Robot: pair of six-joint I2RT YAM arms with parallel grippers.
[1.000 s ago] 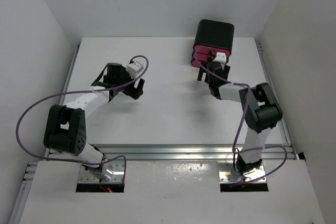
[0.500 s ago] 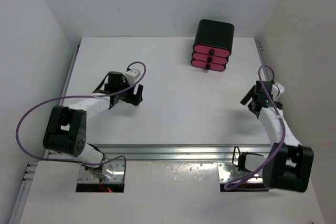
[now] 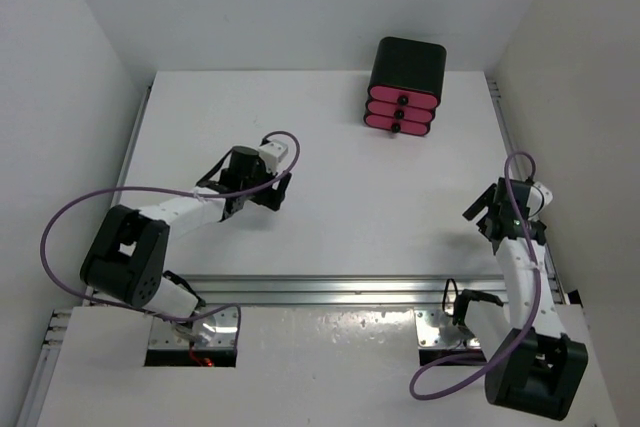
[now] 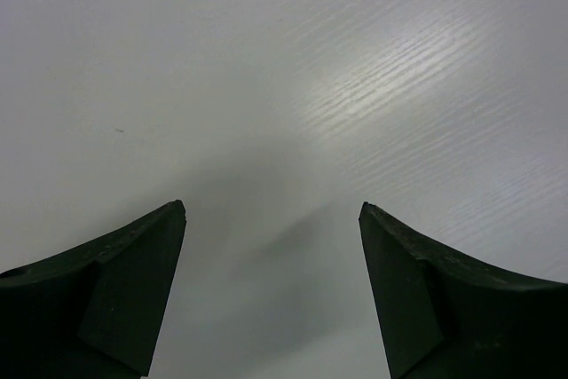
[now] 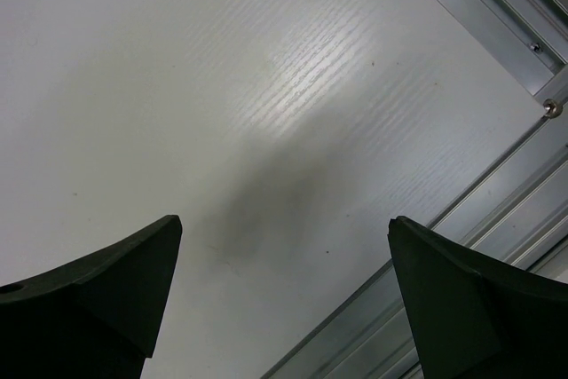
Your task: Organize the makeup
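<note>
No makeup shows in any view; all of it is hidden or out of view. My left gripper [image 3: 277, 192] is open and empty over the bare white table at the left of centre. In the left wrist view [image 4: 272, 210] only table surface lies between its two black fingers [image 4: 124, 281]. My right gripper [image 3: 483, 213] is open and empty near the table's right edge. In the right wrist view [image 5: 284, 224] bare table and the metal rail show between its fingers [image 5: 470, 299].
A black box with three pink drawers [image 3: 402, 97], all pushed in, stands at the back of the table, right of centre. An aluminium rail [image 5: 497, 193] runs along the right edge next to my right gripper. White walls enclose the table on three sides.
My right arm has pulled back from the pink drawers to the table's right edge. My left gripper has moved right and nearer.
</note>
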